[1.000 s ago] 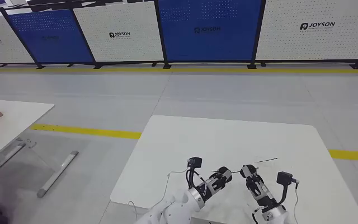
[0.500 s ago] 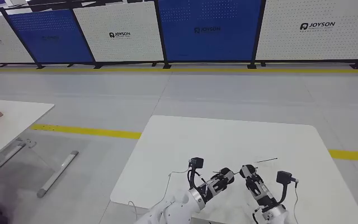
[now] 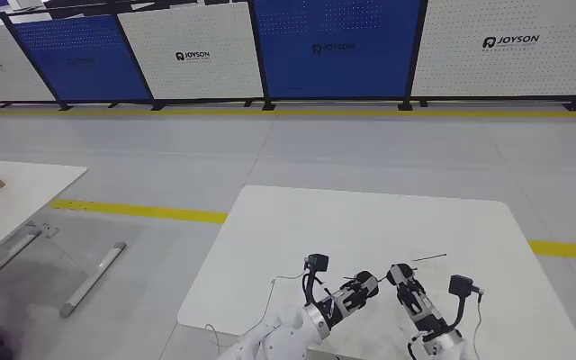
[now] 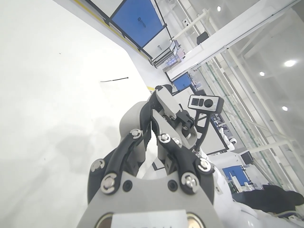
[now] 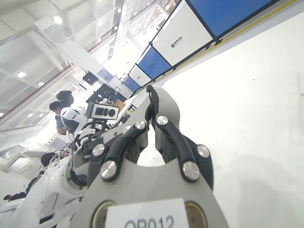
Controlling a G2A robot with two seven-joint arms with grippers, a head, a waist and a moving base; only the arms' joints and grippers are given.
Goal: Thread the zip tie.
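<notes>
Counter [image 3: 297, 225] white, both arms low at its near edge; left tool [image 3: 364, 285] and right tool [image 3: 399, 272] tip to tip, just beside each other, touching or not I could not tell; both had jaws closed. Tie [image 3: 429, 258], thin and black, lay flat on the counter beyond the right tool, apart from both tools, gripped by neither.

Step, as I judged it: tools brought together as if for the threading itself, yet the tie on the counter was untouched; whether either tool held a second tie was too small to tell. Next move would call for a fine pinch on one end, the tail lined square to the head's slot, and a slow push; a thin strip lying flat gives little to grip and may slide.

Views: top view gave the layout, tools side by side, tie off to the far right; left wrist view gave the tie's slight curve and the right tool's finger close against the left tool's tip; right wrist view gave a small black nub [image 5: 149, 88] poking from its closed jaws, perhaps a tie's head, not certain.
</notes>
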